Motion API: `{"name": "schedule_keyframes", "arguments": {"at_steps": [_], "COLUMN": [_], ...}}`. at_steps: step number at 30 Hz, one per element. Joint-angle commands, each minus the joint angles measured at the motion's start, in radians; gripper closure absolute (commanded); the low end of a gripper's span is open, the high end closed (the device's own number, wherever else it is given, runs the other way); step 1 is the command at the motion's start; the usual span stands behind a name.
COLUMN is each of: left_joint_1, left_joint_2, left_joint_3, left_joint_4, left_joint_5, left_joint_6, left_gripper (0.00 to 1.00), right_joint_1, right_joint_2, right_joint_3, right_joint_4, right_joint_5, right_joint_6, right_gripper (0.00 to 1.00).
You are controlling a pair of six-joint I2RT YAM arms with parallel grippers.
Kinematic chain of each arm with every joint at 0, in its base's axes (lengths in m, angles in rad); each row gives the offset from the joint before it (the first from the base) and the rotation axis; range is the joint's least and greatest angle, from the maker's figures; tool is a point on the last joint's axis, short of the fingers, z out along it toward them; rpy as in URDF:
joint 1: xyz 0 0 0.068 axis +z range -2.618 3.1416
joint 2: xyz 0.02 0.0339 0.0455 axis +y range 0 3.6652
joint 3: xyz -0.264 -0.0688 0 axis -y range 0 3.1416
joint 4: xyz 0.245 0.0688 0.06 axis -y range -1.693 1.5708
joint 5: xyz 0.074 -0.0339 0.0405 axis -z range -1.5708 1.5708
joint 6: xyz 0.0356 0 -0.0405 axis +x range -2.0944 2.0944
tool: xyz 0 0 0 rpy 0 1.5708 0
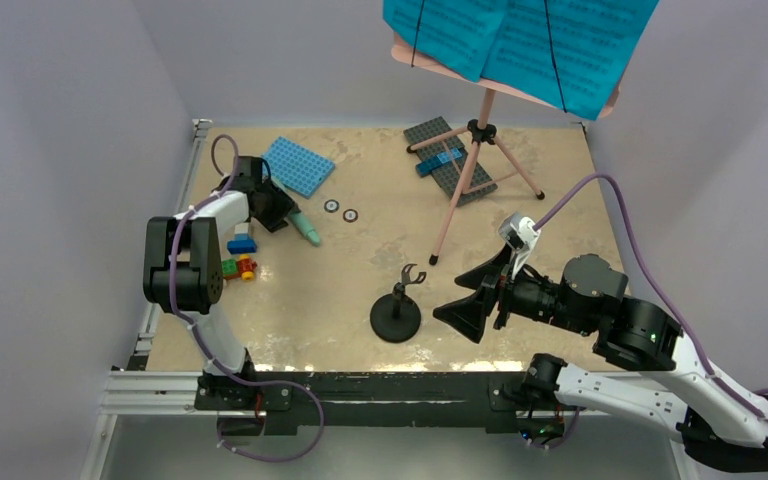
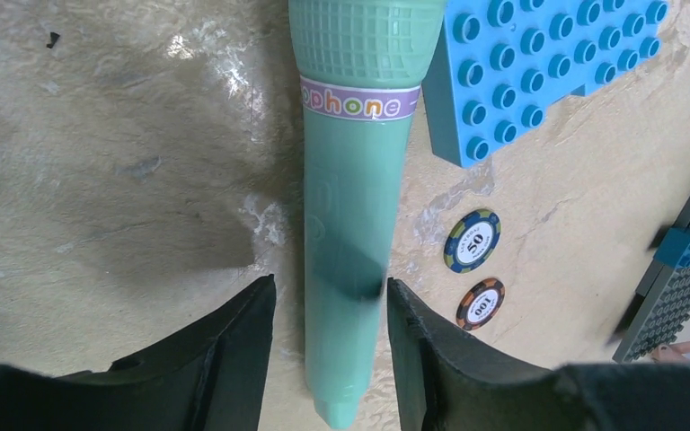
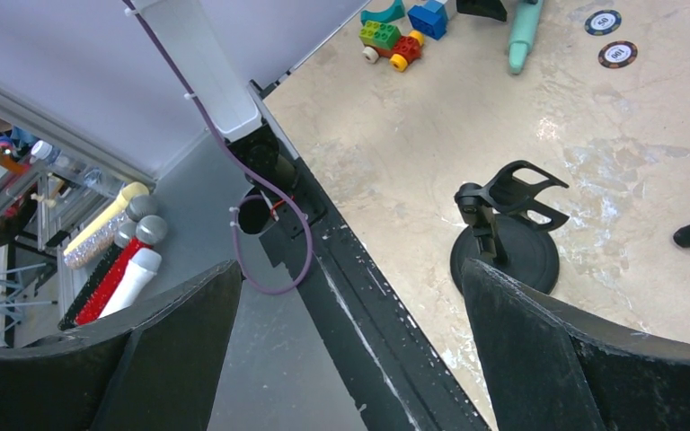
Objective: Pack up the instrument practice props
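A mint-green toy microphone lies flat on the table at the left, its narrow end between the fingers of my left gripper. The jaws stand a little apart from it on both sides, so the gripper is open around it. The small black round-base mic stand is upright at the front centre. My right gripper hovers just right of the stand, wide open and empty. The pink tripod music stand rises at the back with cyan sheet-music pages on its board.
A blue studded baseplate lies behind the microphone and a grey one sits under the tripod. Two poker chips lie to the microphone's right. Small coloured bricks sit by the left arm. Walls close in on three sides.
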Motion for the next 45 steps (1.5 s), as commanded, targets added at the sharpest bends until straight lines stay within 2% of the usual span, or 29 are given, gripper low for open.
{"name": "schedule_keyframes", "arguments": {"at_steps": [1,7,13,17,19,22,23,24,27,30,34,37,41,45], "left_joint_1": [0.005,0.005,-0.026,-0.228,-0.334,-0.484,-0.531,-0.579,-0.633,-0.679,-0.794,-0.889,-0.963,-1.033], "left_joint_2": [0.009,-0.065,-0.356,-0.629,-0.781,-0.927,-0.967,-1.004,-1.085,-1.111,-1.081,-1.007,-0.900,-0.781], "left_joint_3": [0.042,0.004,-0.177,-0.336,-0.432,-0.581,-0.647,-0.702,-0.871,-0.982,-1.008,-1.000,-1.024,-0.988], "left_joint_4": [-0.025,-0.029,0.039,0.215,0.356,0.538,0.589,0.629,0.774,0.881,0.918,0.974,1.175,1.221], "left_joint_5": [0.014,0.005,0.059,0.001,0.009,0.064,0.067,0.058,0.065,0.089,0.052,0.037,0.022,-0.043], "left_joint_6": [0.016,0.031,0.022,0.100,0.125,0.206,0.235,0.262,0.284,0.291,0.386,0.485,0.575,0.710], "left_gripper": [0.47,0.44,0.39,0.38,0.32,0.23,0.07,0.01,0.00,0.04,0.11,0.16,0.16,0.15], "right_joint_1": [0.000,0.000,0.000,0.000,0.000,0.000,0.000,0.000,0.000,0.000,0.000,0.000,0.000,0.000], "right_joint_2": [-0.013,-0.028,-0.033,-0.029,-0.032,-0.053,-0.064,-0.075,-0.115,-0.146,-0.152,-0.148,-0.137,-0.145], "right_joint_3": [0.027,0.021,-0.029,-0.066,-0.077,-0.098,-0.110,-0.120,-0.162,-0.235,-0.347,-0.398,-0.399,-0.382], "right_joint_4": [0.006,-0.013,0.000,0.027,0.029,0.023,0.019,0.016,0.020,0.057,0.114,0.152,0.143,0.111], "right_joint_5": [0.028,0.042,0.059,0.049,0.050,0.064,0.065,0.086,0.111,0.126,0.168,0.181,0.184,0.205], "right_joint_6": [0.002,0.005,0.006,0.020,0.023,0.017,0.015,0.014,0.013,0.019,0.050,0.068,0.074,0.067], "right_gripper": [0.02,0.02,0.02,0.02,0.02,0.02,0.02,0.02,0.02,0.02,0.02,0.03,0.03,0.03]}}
